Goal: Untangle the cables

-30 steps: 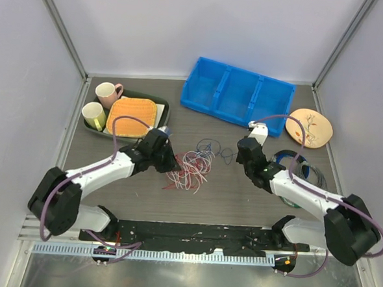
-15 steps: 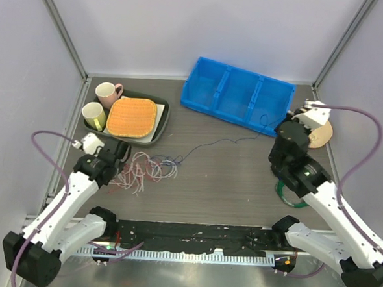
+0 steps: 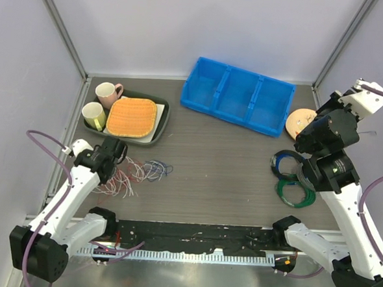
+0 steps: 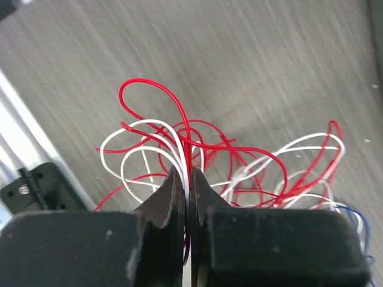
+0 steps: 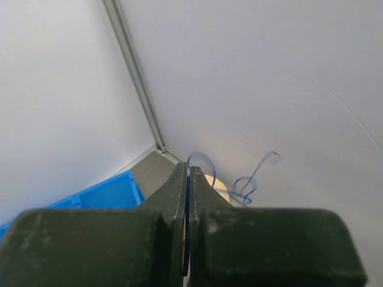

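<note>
A tangle of red and white cables (image 3: 136, 171) lies at the left of the table, with a small dark blue loop (image 3: 162, 168) at its right end. My left gripper (image 3: 116, 164) is shut on red and white strands (image 4: 179, 134) of it; the wrist view shows them pinched between the fingertips (image 4: 187, 174). My right gripper (image 3: 307, 134) is raised high at the far right, beside the plate. It is shut on a thin dark blue cable (image 5: 239, 185), whose free end curls in the air past the fingertips (image 5: 187, 168).
A blue three-part bin (image 3: 237, 94) stands at the back. A patterned plate (image 3: 297, 117) lies at the back right. A blue-black coil (image 3: 284, 163) and a green coil (image 3: 297, 193) lie under the right arm. A dark tray (image 3: 162, 119) with two mugs and an orange mat stands at the back left.
My right gripper rose and swung to the far right with the dark blue cable, which no longer stretches across the table. My left gripper drew the red and white tangle slightly left.
</note>
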Controlling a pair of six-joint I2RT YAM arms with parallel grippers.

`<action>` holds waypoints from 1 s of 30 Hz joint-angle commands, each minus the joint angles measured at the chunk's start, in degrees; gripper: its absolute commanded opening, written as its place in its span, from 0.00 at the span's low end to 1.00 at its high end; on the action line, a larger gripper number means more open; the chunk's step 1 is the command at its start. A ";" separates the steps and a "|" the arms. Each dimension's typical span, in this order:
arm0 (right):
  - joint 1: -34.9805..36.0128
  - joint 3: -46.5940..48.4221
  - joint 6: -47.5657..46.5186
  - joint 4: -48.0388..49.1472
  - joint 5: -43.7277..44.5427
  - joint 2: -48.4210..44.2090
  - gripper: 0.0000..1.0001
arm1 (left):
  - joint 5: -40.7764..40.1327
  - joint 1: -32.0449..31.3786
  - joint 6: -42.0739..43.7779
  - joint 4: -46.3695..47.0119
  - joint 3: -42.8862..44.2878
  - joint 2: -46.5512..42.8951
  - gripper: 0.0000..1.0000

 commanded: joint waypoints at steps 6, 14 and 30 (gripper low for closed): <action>-0.36 7.48 3.07 -6.29 -22.31 6.87 0.01 | 21.03 0.46 17.61 25.40 -6.90 -3.37 0.00; -0.45 11.88 0.88 1.26 -28.11 16.79 0.01 | 36.32 0.37 24.29 35.61 -10.08 -3.37 0.00; -4.92 19.00 -8.44 13.05 -24.85 33.06 0.01 | 46.80 0.28 27.19 44.59 -13.42 -5.39 0.00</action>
